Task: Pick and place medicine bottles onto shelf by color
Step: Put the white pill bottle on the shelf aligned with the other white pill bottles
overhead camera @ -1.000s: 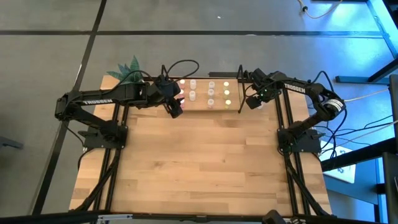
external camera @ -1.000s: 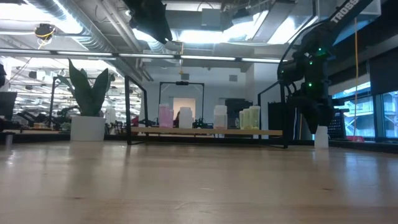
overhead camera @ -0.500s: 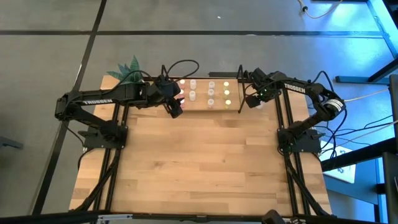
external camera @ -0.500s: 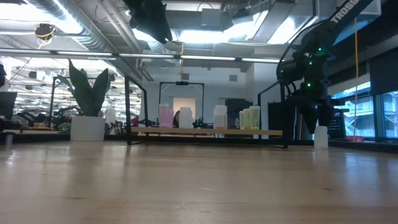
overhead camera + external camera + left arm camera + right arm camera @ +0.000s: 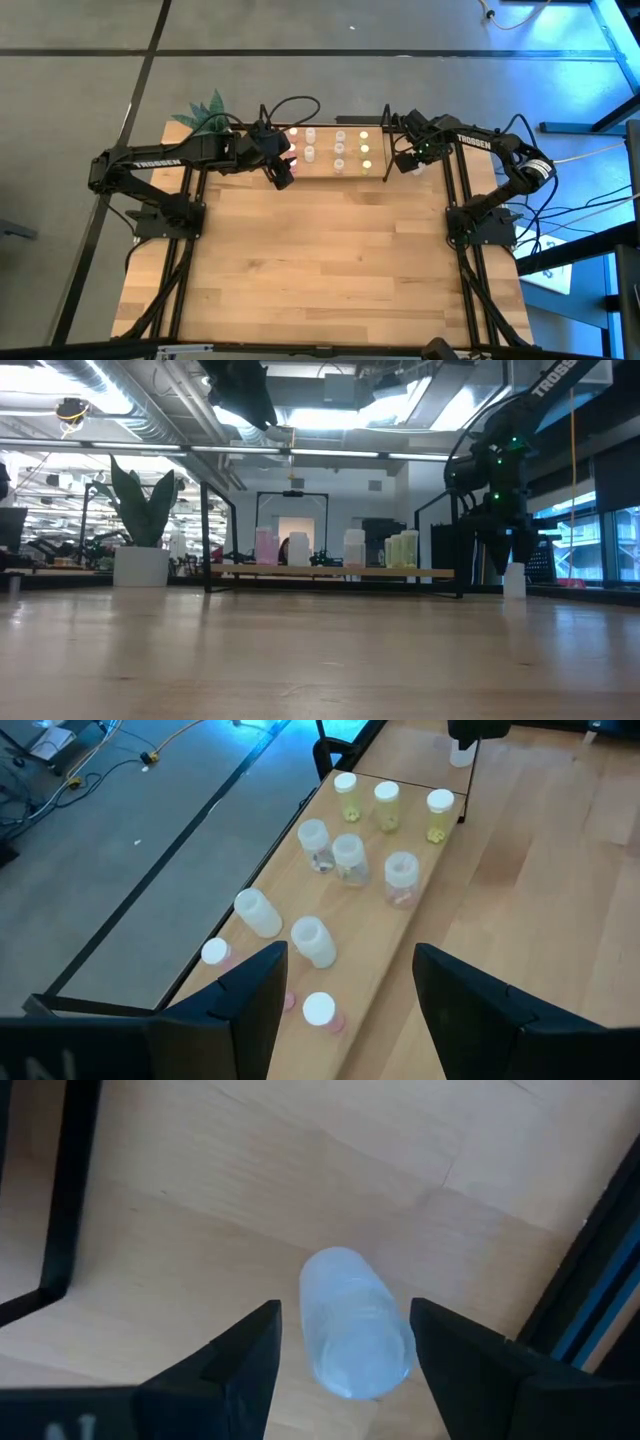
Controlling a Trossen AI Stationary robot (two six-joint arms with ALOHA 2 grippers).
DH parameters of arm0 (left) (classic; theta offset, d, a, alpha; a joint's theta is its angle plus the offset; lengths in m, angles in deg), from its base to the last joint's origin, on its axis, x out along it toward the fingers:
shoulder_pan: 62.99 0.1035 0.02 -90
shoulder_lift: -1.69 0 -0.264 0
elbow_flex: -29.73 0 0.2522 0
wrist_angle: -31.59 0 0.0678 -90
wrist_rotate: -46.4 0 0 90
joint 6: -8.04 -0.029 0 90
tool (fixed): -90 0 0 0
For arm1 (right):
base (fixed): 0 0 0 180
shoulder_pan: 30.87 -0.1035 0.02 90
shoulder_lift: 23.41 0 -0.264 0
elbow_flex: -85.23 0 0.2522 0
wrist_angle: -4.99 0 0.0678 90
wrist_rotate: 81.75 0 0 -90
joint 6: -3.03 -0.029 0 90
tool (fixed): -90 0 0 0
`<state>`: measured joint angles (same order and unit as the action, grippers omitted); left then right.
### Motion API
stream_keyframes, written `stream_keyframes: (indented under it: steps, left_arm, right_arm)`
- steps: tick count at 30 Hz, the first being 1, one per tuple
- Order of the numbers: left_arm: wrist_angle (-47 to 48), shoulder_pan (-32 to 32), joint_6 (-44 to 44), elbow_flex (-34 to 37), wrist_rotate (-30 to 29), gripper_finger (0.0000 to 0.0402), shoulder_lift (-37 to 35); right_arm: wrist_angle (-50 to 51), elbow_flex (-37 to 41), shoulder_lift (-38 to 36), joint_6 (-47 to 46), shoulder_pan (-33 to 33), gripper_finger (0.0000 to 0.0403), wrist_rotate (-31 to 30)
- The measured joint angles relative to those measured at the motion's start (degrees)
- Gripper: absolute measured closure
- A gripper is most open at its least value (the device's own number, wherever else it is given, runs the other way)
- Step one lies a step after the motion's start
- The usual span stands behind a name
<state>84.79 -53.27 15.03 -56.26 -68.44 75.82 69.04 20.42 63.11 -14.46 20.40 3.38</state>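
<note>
Bottles [image 5: 349, 857] stand in rows on the shelf [image 5: 330, 172] at the far edge of the bench [image 5: 320, 270], pink ones on the left, white in the middle, yellow-green on the right. One more white bottle [image 5: 355, 1323] stands on the bench just beyond the shelf's right end. Compared with a second ago the right tool [image 5: 345, 1342] has barely shifted; it hangs over that bottle, fingers spread on either side, not visibly touching. The left tool [image 5: 345, 995] hovers open and empty above the pink end, unchanged.
</note>
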Motion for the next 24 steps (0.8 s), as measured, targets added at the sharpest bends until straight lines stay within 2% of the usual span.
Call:
stream_keyframes:
  steps: [7, 15, 24]
  left_arm:
    - [0.0, 0.0, 0.0, 0.0, 0.0, 0.0192, 0.0]
    - [0.0, 0.0, 0.0, 0.0, 0.0, 0.0192, 0.0]
    - [0.0, 0.0, 0.0, 0.0, 0.0, 0.0192, 0.0]
  right_arm:
    - [0.3, 0.0, 0.0, 1.1, 0.0, 0.0187, 0.0]
    - [0.6, 0.0, 0.0, 0.0, 0.0, 0.0261, 0.0]
    - [4.3, 0.0, -0.6, 0.1, -0.6, 0.0259, 0.0]
